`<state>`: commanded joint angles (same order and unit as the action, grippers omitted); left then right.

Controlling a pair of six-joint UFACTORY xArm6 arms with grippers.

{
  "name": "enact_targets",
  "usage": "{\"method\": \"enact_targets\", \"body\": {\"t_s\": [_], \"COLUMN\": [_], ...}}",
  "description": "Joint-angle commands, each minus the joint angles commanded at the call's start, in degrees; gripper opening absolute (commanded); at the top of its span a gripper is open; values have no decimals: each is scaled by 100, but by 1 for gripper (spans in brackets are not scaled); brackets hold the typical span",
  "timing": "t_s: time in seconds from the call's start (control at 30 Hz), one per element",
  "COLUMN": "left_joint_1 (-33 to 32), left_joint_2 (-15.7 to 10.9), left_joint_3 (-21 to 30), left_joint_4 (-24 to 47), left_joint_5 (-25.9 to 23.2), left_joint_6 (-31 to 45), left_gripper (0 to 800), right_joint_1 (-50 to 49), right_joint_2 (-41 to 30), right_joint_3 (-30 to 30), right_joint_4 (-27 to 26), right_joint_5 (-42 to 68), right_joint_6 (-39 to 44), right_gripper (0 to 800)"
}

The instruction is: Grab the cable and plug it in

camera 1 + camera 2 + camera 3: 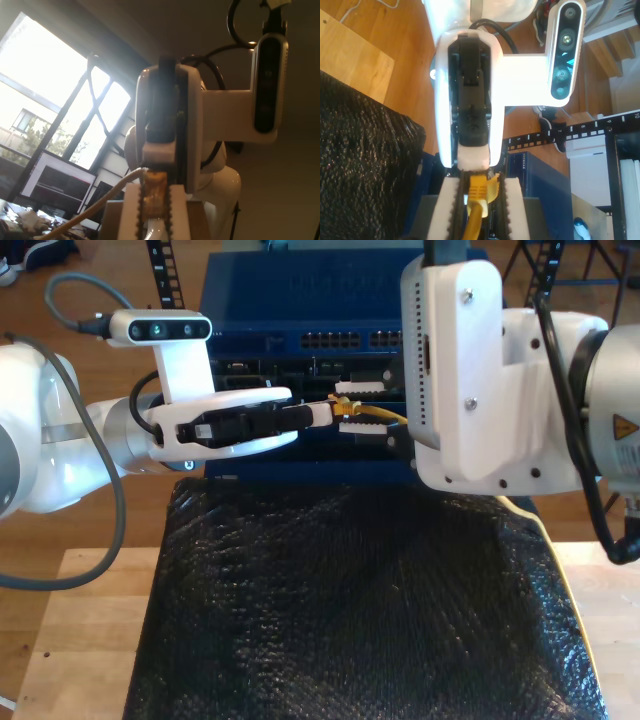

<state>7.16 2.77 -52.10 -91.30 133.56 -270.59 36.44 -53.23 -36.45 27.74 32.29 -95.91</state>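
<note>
The cable [378, 416] is yellow and runs toward the exterior view's right, under the big white arm there. Its amber-clear plug [156, 197] sits between the white serrated fingers of my first gripper [156, 186], which is shut on it. That gripper [322, 412] reaches in from the exterior view's left. A pale stretch of cable [95, 205] trails away from the plug. My second gripper [481, 182] faces it tip to tip from the exterior view's right [346, 407]. Its fingers stand slightly apart around the yellow boot [479, 192], with a small gap on one side.
Just behind the grippers, a blue rack unit [330, 340] shows a row of ports. A black textured mat [350, 590] covers the wooden table [90, 640] below the grippers. A black numbered rack rail [580, 130] and wooden floor lie beyond. Each arm's camera bracket [160, 328] juts out sideways.
</note>
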Motion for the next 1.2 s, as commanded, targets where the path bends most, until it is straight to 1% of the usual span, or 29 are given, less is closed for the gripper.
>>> {"method": "enact_targets", "body": {"t_s": [0.37, 0.63, 0.73, 0.83, 0.9, 0.97, 1.03, 1.1, 1.2], "left_joint_1": [9, 9, 9, 9, 9, 0, 0, 0, 0], "left_joint_2": [0, 9, 0, 0, 0, 0, 9, 9, 9], "left_joint_3": [0, 0, 0, 0, 0, 9, 9, 9, 9], "left_joint_4": [0, 0, 0, 0, 0, 0, 0, -9, -9], "left_joint_5": [9, 9, 9, 9, 26, 114, 237, 237, 237], "left_joint_6": [0, 0, 0, 0, -26, -88, -114, -123, -123], "left_gripper": [16, 16, 16, 24, 60, 195, 264, 313, 320], "right_joint_1": [0, 0, 0, 0, 0, 0, 0, 0, 0], "right_joint_2": [0, 0, 0, 0, 0, 0, 0, 0, 0], "right_joint_3": [0, 9, 18, 62, 79, 79, 79, 79, 79], "right_joint_4": [0, 9, 9, 9, 9, 9, 9, 9, 18], "right_joint_5": [9, 9, 9, 0, 0, 0, 0, 0, 0], "right_joint_6": [0, 9, 9, 18, 26, 26, 26, 35, 35], "right_gripper": [178, 148, 113, 37, 11, 2, 2, 2, 1]}}
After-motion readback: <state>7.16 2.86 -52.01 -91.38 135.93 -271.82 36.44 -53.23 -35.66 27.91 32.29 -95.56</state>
